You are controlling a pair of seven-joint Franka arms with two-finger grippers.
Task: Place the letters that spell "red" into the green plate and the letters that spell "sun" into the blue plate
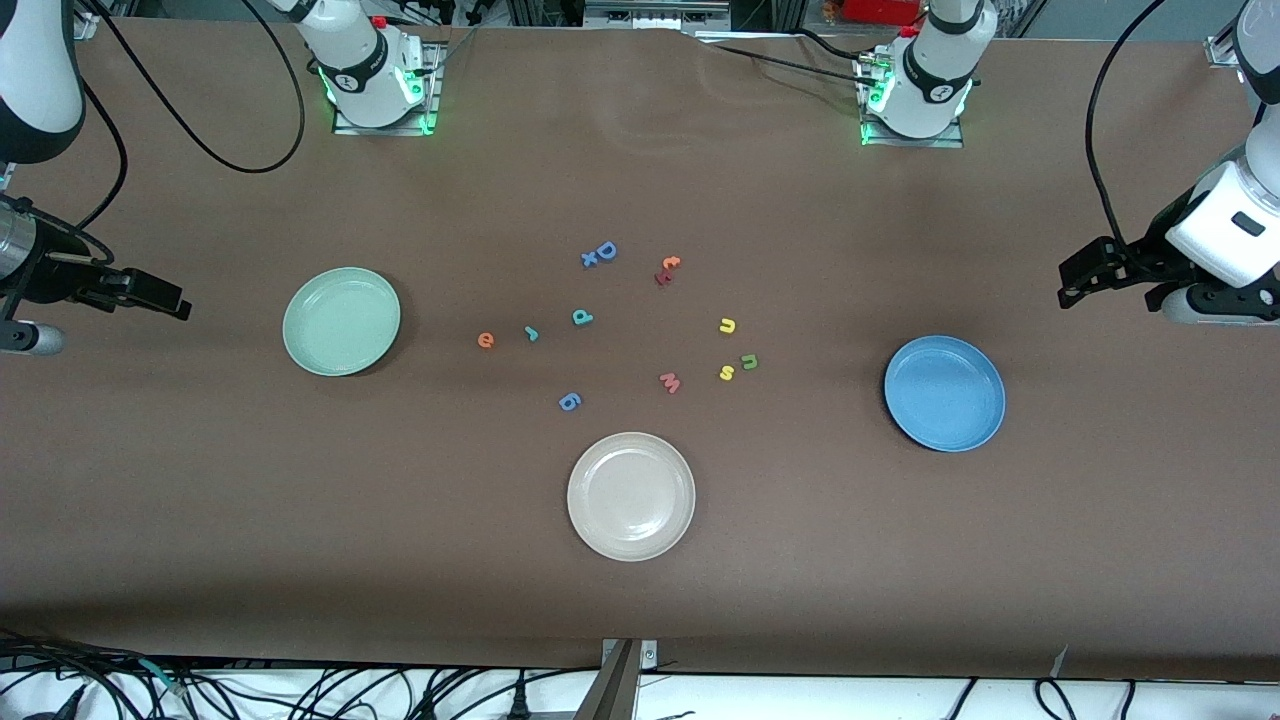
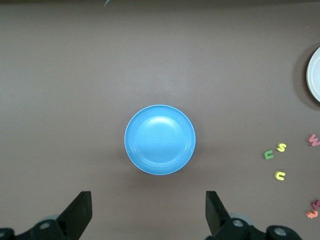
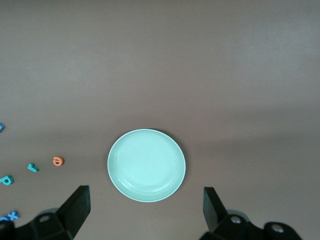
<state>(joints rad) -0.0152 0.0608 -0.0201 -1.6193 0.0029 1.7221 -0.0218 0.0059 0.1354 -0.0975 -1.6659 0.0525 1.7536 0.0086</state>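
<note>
A brown table [image 1: 640, 600] is spread beneath both arms, with three plates and a scatter of small foam letters on it. The green plate [image 1: 341, 321] is set toward the right arm's end, the blue plate [image 1: 944, 392] toward the left arm's end, and a beige plate [image 1: 631, 496] lies between them, nearer the front camera.

The orange "e" [image 1: 485, 340], the teal "r" [image 1: 531, 333] and the teal "d" [image 1: 582, 317] are laid in a loose row between the green plate and the table's middle, none of them touching. The yellow "u" [image 1: 727, 325], the green "n" [image 1: 749, 361] and the yellow "s" [image 1: 727, 372] are clustered toward the blue plate, with a pink "w" [image 1: 670, 382] just beside them.

The right gripper [image 3: 145, 212] is held in the air at its end of the table, its fingers spread wide and nothing gripped; the green plate is seen ahead of it, with the "e" and "r" to one side. The left gripper [image 2: 149, 212] is likewise held aloft at its own end, fully spread and empty, with the blue plate seen between its fingers [image 2: 80, 207] and the "s", "u" and "n" well apart from it.
</note>
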